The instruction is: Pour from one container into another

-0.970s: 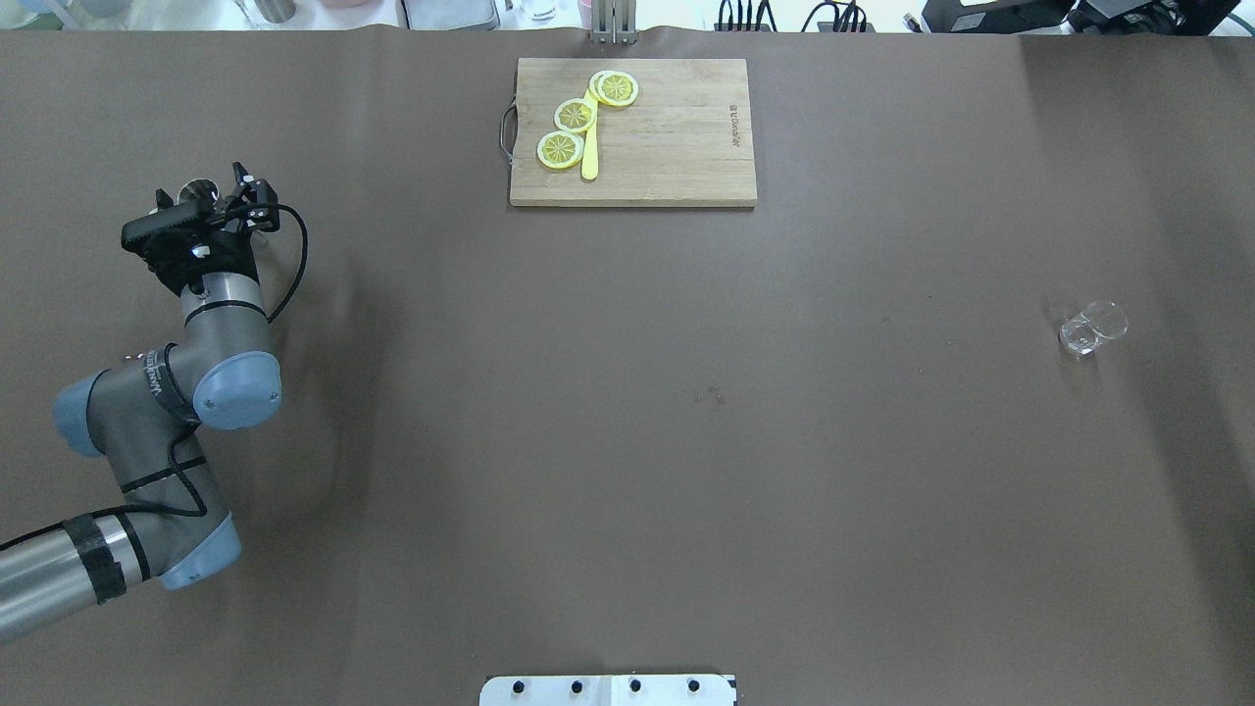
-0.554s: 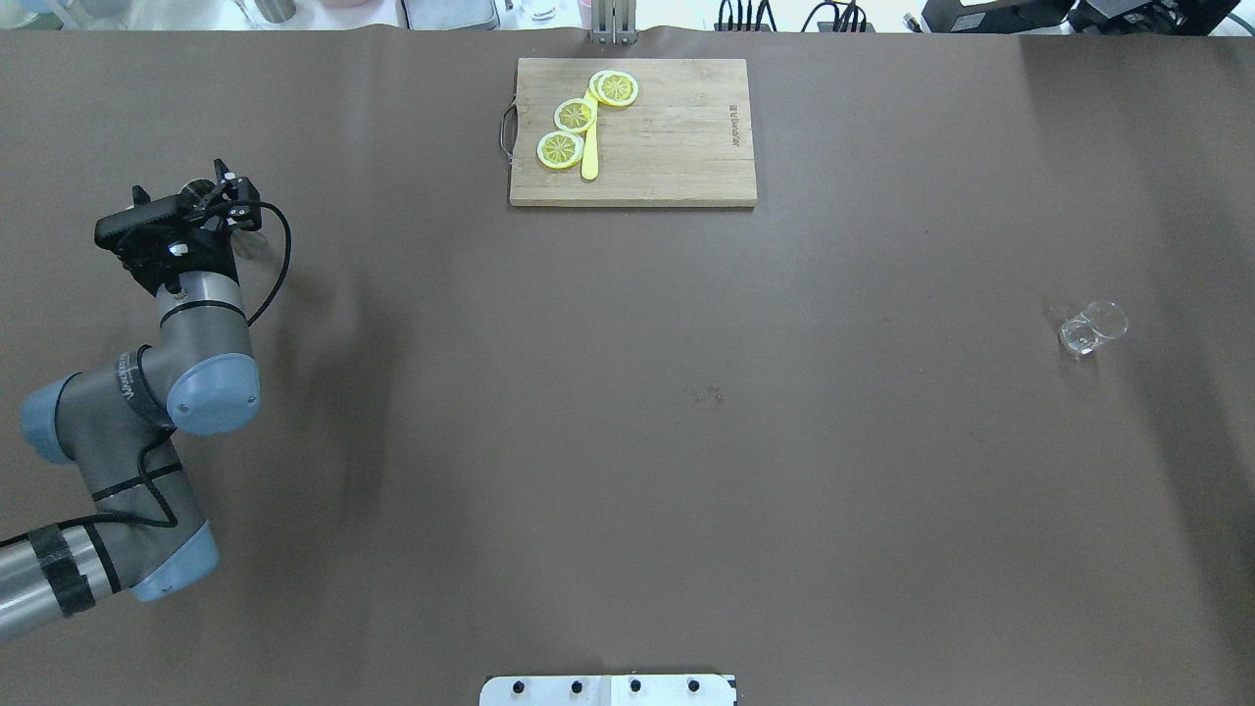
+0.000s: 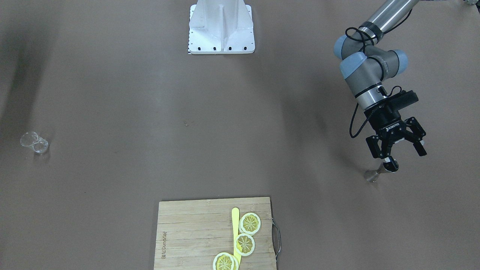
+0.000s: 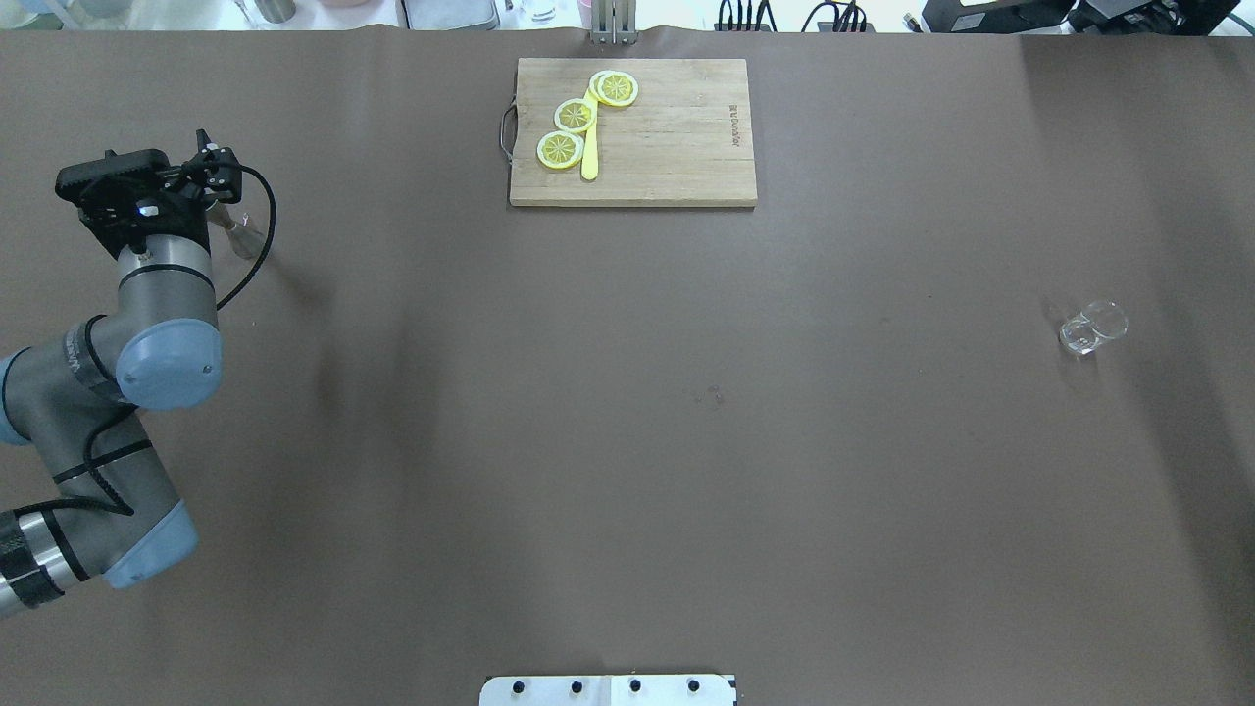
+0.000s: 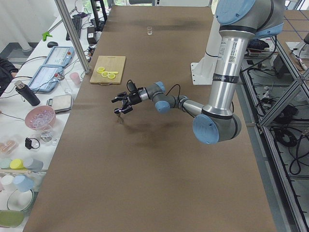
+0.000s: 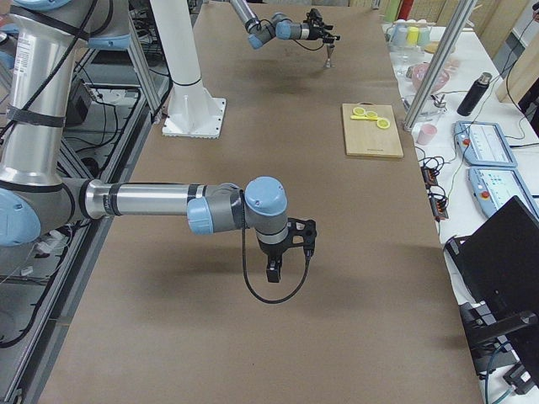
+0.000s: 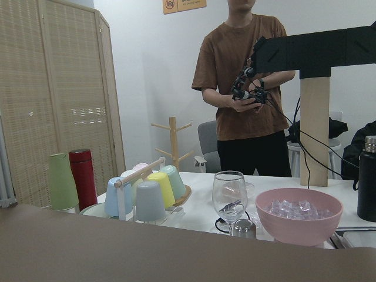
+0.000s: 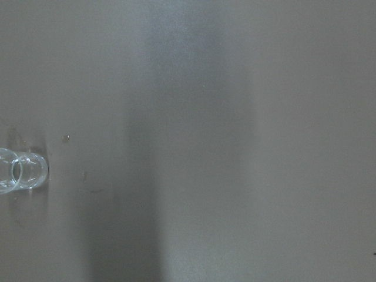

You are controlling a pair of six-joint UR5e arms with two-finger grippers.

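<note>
Two containers, well apart on matte brown table cover (image 4: 627, 441). Nearest the robot: right gripper (image 6: 274, 271) hangs over the cover, jaws open. Mid-table, right side: small clear glass cup (image 4: 1091, 327), upright, smooth-walled, open room all round. Left side, slightly farther: small polished-steel jigger (image 3: 376, 173), narrow-waisted, standing alone; left gripper (image 3: 397, 152) close over it, jaws spread wide, grasping nothing. Far edge, centre: rectangular wooden cutting board (image 4: 677, 147), wire handle, carrying yellow lemon slices (image 4: 561, 149) and a yellow plastic knife (image 4: 589, 162).
</note>
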